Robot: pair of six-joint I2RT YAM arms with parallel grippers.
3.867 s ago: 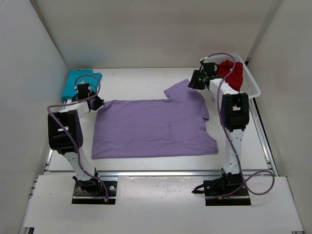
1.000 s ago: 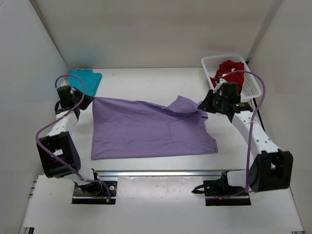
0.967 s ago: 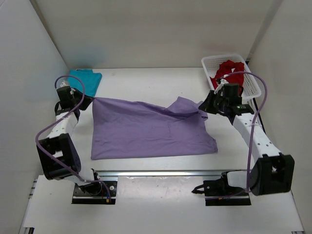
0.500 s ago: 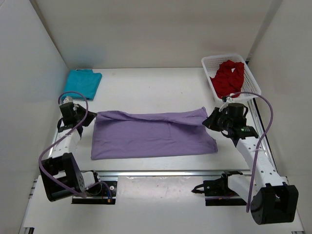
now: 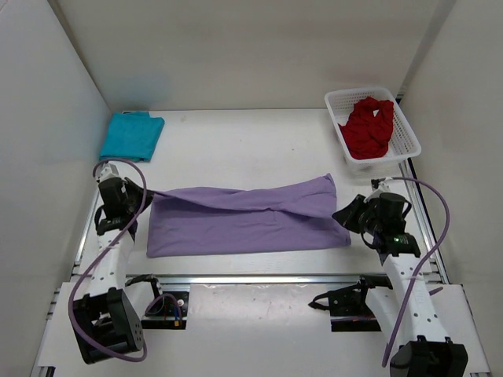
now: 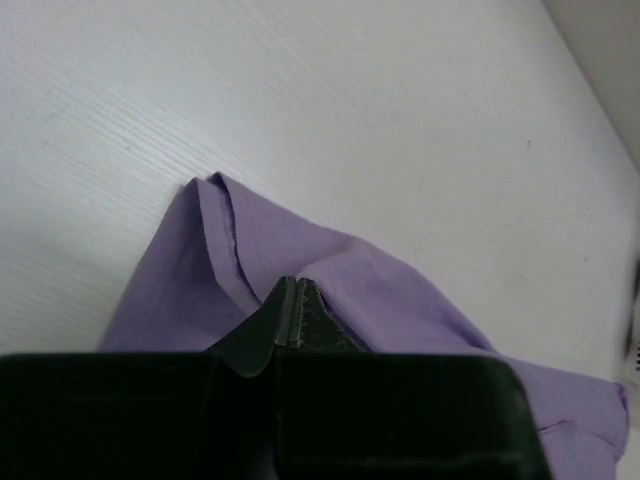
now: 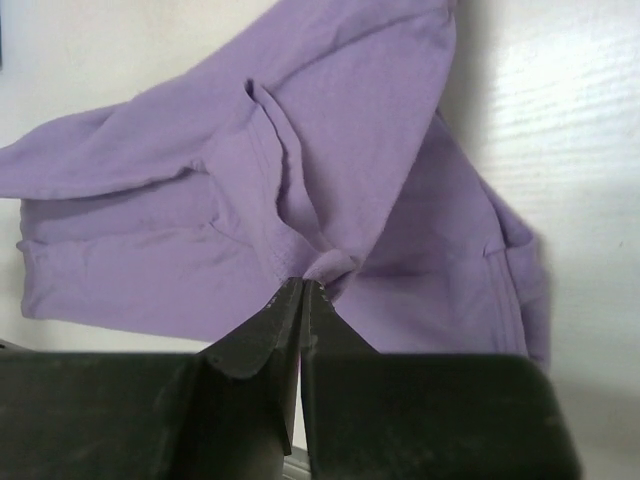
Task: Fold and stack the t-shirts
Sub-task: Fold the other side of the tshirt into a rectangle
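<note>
Purple shirt (image 5: pixel 247 216) lies half-folded across the bench's (image 5: pixel 236 149) near side. Left gripper (image 5: pixel 145 195) and right gripper (image 5: pixel 343 214) each pinch an end. Teal shirt (image 5: pixel 131 135) lies folded far left, and red shirt (image 5: pixel 368 127) sits in the basket (image 5: pixel 409 135).

The purple t-shirt (image 5: pixel 251 216) is soft matt cloth; the table (image 5: pixel 236 145) matt white, finely ridged; the basket (image 5: pixel 357 91) white plastic mesh.
</note>
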